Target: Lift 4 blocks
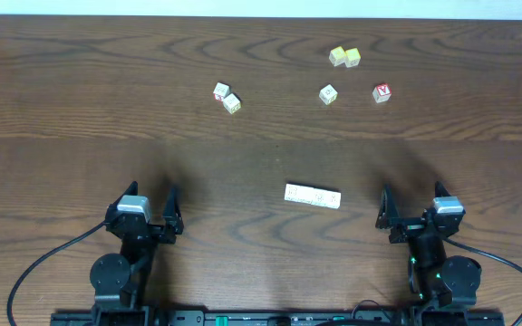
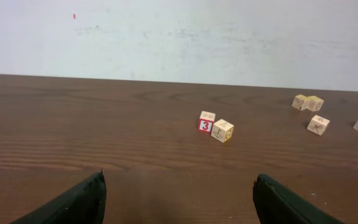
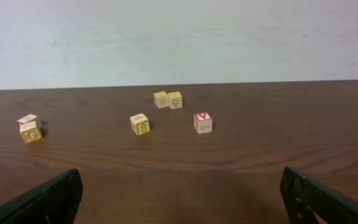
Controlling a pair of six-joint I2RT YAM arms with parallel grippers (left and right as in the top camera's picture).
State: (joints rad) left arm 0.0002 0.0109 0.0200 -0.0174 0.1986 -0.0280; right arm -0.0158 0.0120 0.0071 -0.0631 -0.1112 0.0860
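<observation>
The blocks (image 1: 313, 195) are several whitish cubes lying side by side in a short row on the dark wooden table, between the two arms and nearer the right one. Neither wrist view shows them. My left gripper (image 1: 148, 204) rests near the front edge, well to the left of the row; its jaws stand part open (image 2: 179, 190) over bare wood. To the right of the row, my right gripper (image 1: 413, 206) is wide open (image 3: 180, 183) and holds nothing.
Loose cubes lie farther back: a pair at the left (image 1: 227, 97) (image 2: 215, 127) (image 3: 30, 129), two yellow-tinted cubes (image 1: 344, 57) (image 3: 168, 99), a single pale cube (image 1: 328, 94) (image 3: 140, 124) and a red-letter cube (image 1: 381, 92) (image 3: 202, 122). A white wall stands behind the table.
</observation>
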